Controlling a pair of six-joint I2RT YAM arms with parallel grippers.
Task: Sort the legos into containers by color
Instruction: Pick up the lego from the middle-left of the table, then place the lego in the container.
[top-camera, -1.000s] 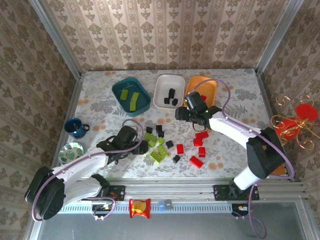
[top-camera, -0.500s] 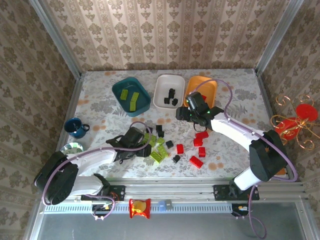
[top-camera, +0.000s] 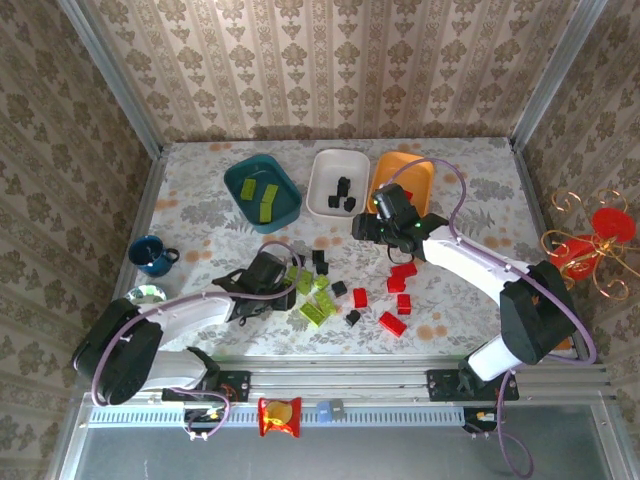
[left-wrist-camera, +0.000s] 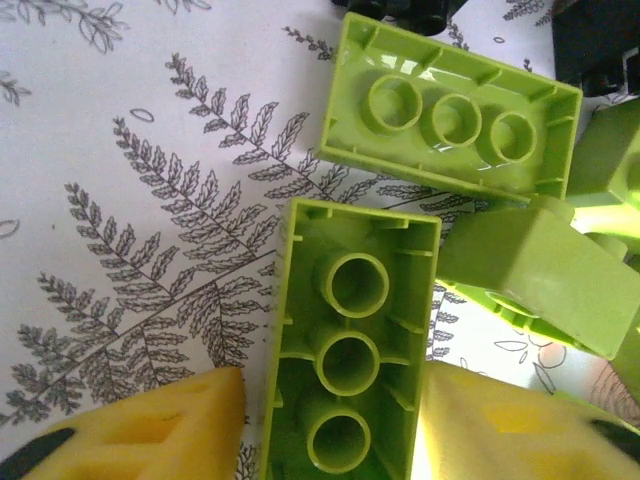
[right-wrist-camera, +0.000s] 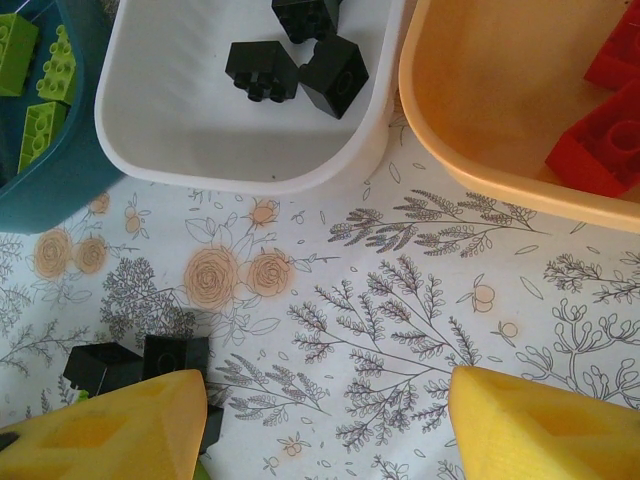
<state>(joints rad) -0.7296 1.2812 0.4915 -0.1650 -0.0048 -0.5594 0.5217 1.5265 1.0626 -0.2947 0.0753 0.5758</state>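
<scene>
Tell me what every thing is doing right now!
left gripper: jaws either side of a lime brick on the table, grip unclear
right gripper: open, empty
teal tray: holds lime bricks
white tray: holds black cubes
orange tray: holds red bricks
loose bricks: unsorted on the table
mug: upright

Bright, even light falls across the worktop, with short, soft shadows beside things. In the top view the walls lean outward at the edges. Close up, glare whitens the glossy lime-green brick near the right edge. The left fingers are blurred, as are the right fingers. The white tray stays sharp.
</scene>
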